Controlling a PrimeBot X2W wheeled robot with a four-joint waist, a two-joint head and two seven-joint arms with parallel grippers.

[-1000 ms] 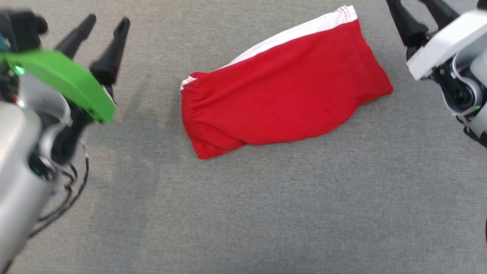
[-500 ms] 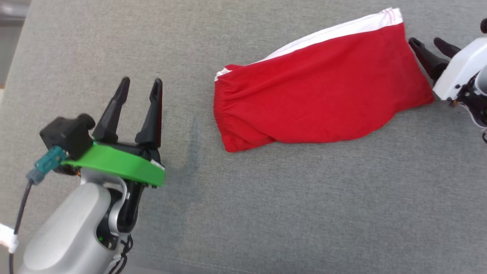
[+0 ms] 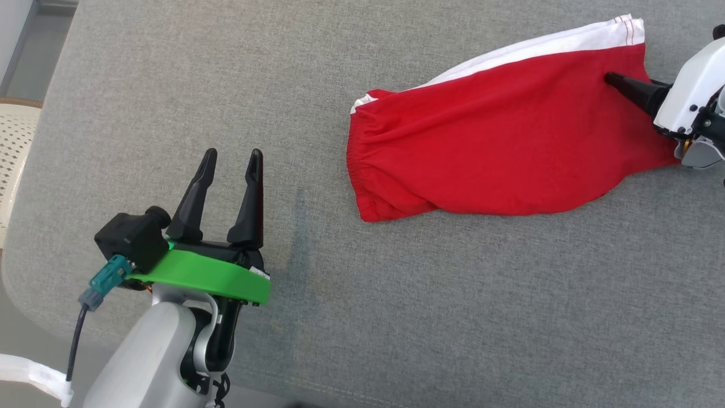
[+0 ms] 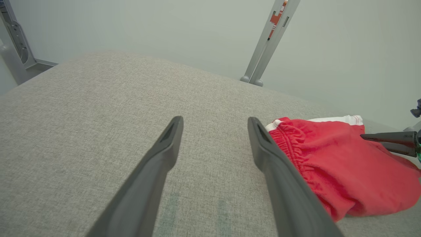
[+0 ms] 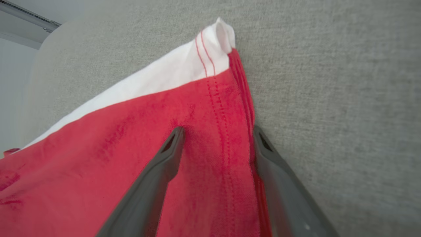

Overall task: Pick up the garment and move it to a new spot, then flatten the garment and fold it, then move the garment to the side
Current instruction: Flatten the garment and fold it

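The left tool [image 3: 233, 154] hovers with jaws spread over the bare grey bench [image 3: 453, 294] — holding nothing. To its right lies the red garment [image 3: 498, 147], white-striped along one edge. The right tool [image 5: 217, 130], jaws apart, straddles the garment's right-hand hem — seemingly touching the cloth.

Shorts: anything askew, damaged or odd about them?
No damage shows. The shorts lie slanted on the grey cushion, their lower edge bulging rather than flat. A faint greenish streak marks the cushion beside the left gripper.
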